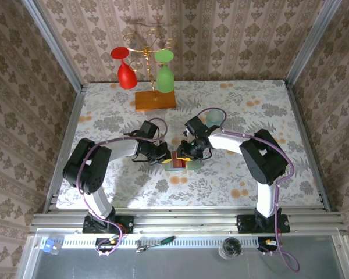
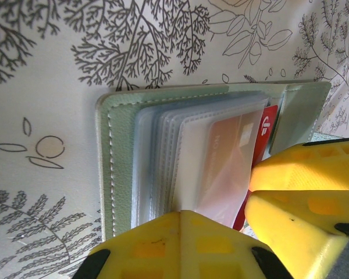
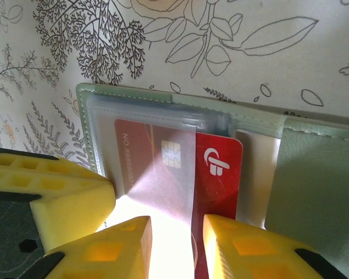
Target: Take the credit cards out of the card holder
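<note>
On the flowered table [image 1: 250, 116] the card holder [image 3: 314, 174] lies open and flat in the middle of the top view, where my two arms meet over it. As I judge it, the step in hand is drawing the red credit card [image 3: 218, 168] out of its clear sleeve [image 3: 157, 174]. To do it well I should pin the holder with one gripper. The other should pull the card flat along the table, in line with the sleeve's mouth, so the wallet does not drag and the sleeves do not fold up. My left gripper [image 2: 180, 224] is closed tight, its yellow fingers together at the bottom of its wrist view. It lies on the lower edge of the holder's stacked sleeves, which looks a fair place to press. My right gripper [image 3: 177, 226] stands with a narrow gap at the bottom of its wrist view, and I cannot tell that it grips anything. The card is partly out. Its left half, with the chip [image 3: 170, 154], shows through the frosted sleeve, and its right half, with the white logo [image 3: 216, 161], is bare. Its lower edge runs down into the gap between my right fingers, and the left gripper sits just beside them at lower left. I cannot tell whether the other sleeves hold cards.
</note>
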Robot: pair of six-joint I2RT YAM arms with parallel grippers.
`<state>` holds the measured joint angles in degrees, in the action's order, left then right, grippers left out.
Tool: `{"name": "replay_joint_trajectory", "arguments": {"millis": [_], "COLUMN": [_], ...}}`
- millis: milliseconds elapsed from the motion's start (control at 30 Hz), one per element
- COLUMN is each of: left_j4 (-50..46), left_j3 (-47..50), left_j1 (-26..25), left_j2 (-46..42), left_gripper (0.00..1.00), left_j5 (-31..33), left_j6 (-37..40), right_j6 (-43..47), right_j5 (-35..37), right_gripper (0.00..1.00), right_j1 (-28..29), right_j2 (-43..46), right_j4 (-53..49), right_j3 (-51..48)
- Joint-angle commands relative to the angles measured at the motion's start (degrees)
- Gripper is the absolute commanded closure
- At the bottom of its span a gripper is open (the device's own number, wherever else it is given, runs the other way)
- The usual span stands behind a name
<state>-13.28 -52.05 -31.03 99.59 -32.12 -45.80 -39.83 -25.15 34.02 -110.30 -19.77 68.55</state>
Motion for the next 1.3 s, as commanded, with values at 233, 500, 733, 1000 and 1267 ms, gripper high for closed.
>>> {"name": "replay_joint_trajectory", "arguments": {"millis": [233,500,733,1000,1267], "left_j4": [-2.8,-3.0,-3.5,-2.8,-3.3], "left_j3": [-0.2,-1.9,-3.2,-3.2,-2.7], "left_j1": [0.5,0.1,-1.2,-1.9,-1.9], "left_j2": [0.2,-1.1,-0.4,1.0,2.1], "left_gripper": [1.0,1.0,1.0,1.0,1.0], "left_j5": [1.5,1.2,1.3,1.1,1.5], "left_j6": [0.8,0.6,0.5,0.2,0.4], "right_j6": [1.3,0.5,-0.7,-1.2,-1.6], "right_j5": [2.6,1.8,0.8,-1.8,-2.7], "right_gripper": [0.69,0.69,0.69,0.68,0.69], "right_j1": [0.3,0.1,-1.5,-2.4,-3.5], "right_j2": [2.2,5.4,7.0,6.6,4.8], "right_j4": [-3.3,-2.2,0.3,5.3,6.7], "right_j3": [0.7,-0.5,-3.3,-6.9,-8.3]}}
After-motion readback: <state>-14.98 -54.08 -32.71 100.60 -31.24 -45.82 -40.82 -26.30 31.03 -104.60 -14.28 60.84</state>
